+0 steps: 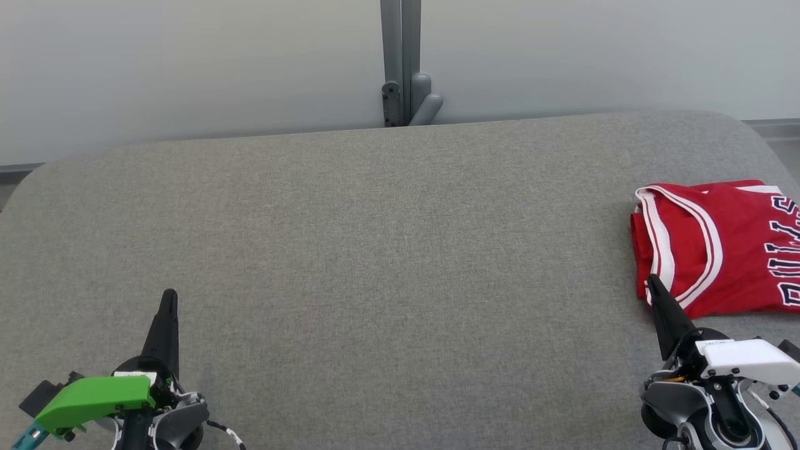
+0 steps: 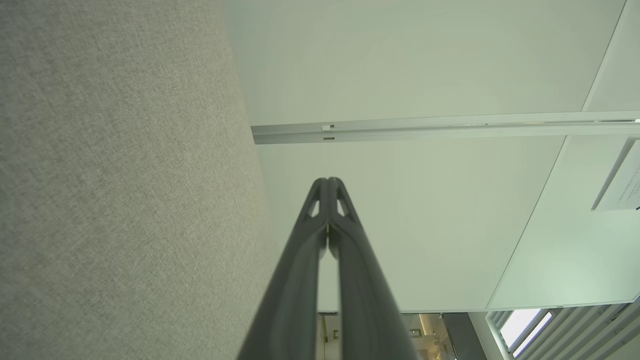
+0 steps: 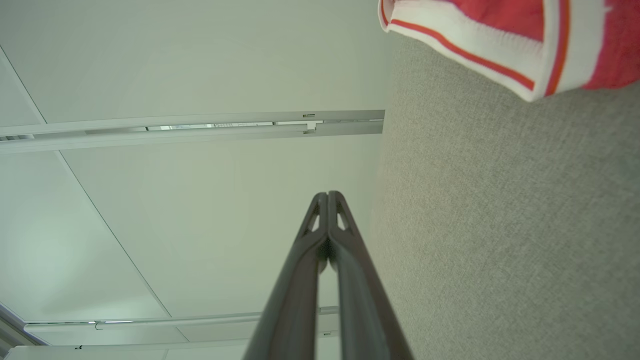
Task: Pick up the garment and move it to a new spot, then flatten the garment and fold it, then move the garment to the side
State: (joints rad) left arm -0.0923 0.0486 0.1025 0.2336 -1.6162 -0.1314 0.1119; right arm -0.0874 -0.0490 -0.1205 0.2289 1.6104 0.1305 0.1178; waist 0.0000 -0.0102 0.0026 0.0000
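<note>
The garment (image 1: 719, 244) is a red jersey with white trim and dark lettering, folded, lying at the right edge of the grey table (image 1: 375, 237). Its trimmed edge (image 3: 475, 45) also shows in the right wrist view, top right. My right gripper (image 1: 653, 282) is shut and empty, its tip over the garment's near left corner; whether it touches the cloth I cannot tell. My left gripper (image 1: 169, 295) is shut with nothing in it, above the table's near left part, far from the garment. Both pairs of fingers are pressed together in the wrist views (image 2: 327, 181) (image 3: 327, 195).
A grey post (image 1: 401, 62) with a bracket stands behind the table's far edge against a pale wall. The table's corners are rounded. Wide bare grey surface stretches between the two grippers and to the far edge.
</note>
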